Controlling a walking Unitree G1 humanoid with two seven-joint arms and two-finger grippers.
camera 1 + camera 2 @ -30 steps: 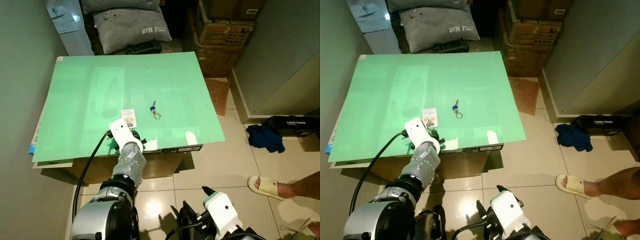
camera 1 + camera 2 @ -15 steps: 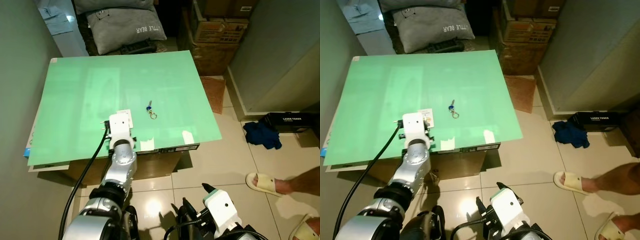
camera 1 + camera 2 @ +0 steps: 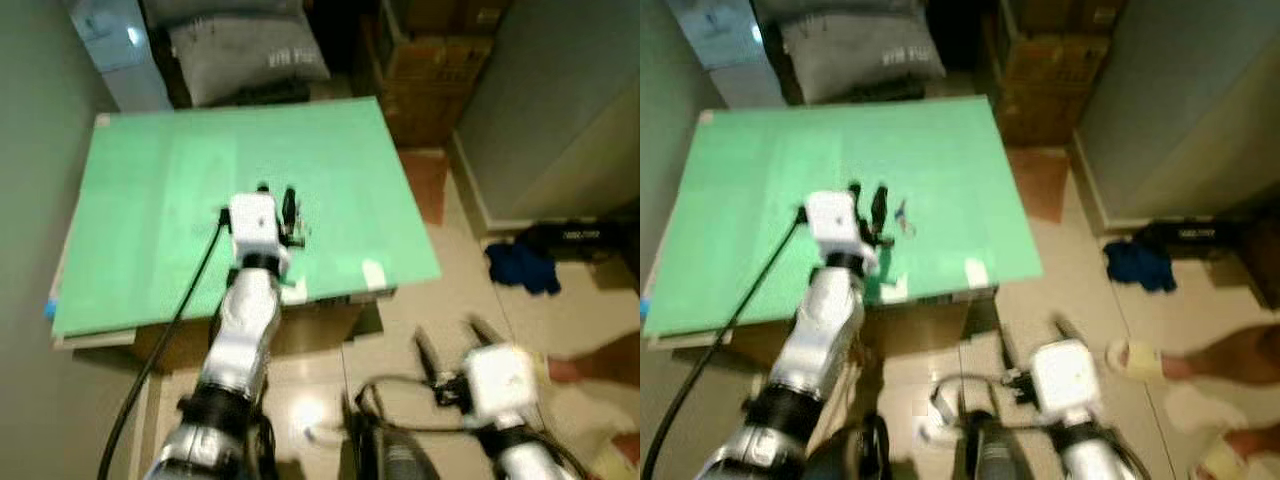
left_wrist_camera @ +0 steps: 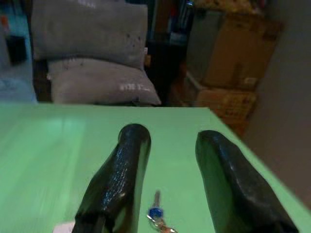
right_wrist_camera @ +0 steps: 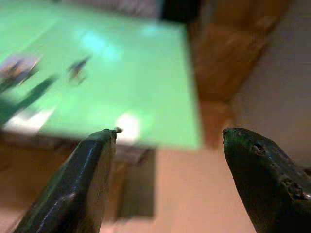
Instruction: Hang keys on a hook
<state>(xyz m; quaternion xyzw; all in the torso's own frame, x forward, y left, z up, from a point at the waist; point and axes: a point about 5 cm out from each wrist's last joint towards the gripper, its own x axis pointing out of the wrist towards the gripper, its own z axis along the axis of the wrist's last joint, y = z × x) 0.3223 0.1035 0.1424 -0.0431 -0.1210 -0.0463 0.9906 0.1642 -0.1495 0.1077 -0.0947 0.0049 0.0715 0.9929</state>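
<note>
A small key (image 3: 903, 216) with a blue head and a ring lies on the green table top (image 3: 150, 200). In the left wrist view the key (image 4: 156, 215) sits just below and between the two black fingers. My left gripper (image 3: 276, 195) hovers over the table right beside the key, open and holding nothing. A white card (image 4: 63, 227) lies on the table close to it. My right gripper (image 3: 452, 340) is raised over the floor in front of the table's near edge, open and holding nothing. From the right wrist, the key (image 5: 77, 68) is a blurred dark shape.
A grey pillow (image 3: 245, 60) and cardboard boxes (image 3: 430, 50) stand behind the table. A white patch (image 3: 373, 272) marks the table's near edge. On the tiled floor to the right lie a blue cloth (image 3: 520, 270) and a black box (image 3: 580, 238). A person's sandalled foot (image 3: 1140, 360) is nearby.
My left arm has risen from the table's near edge, and its gripper now sits over the top beside the key. My right gripper has lifted forward. The picture has blurred.
</note>
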